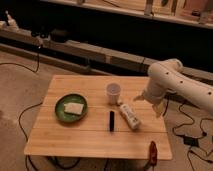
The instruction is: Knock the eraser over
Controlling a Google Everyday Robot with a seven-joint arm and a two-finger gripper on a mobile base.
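One end effector (156, 104) hangs at the right edge of the counter (75, 137); it is parted. A white bottle (129, 116) lies between it and the dark eraser (111, 120), which seems to stand upright mid-counter. It is best to clear the bottle, then push the eraser's top sideways.

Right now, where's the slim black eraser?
The eraser sits near the centre of the camera view, between the round green plate and the white plastic bottle; the gripper hangs right of the bottle.
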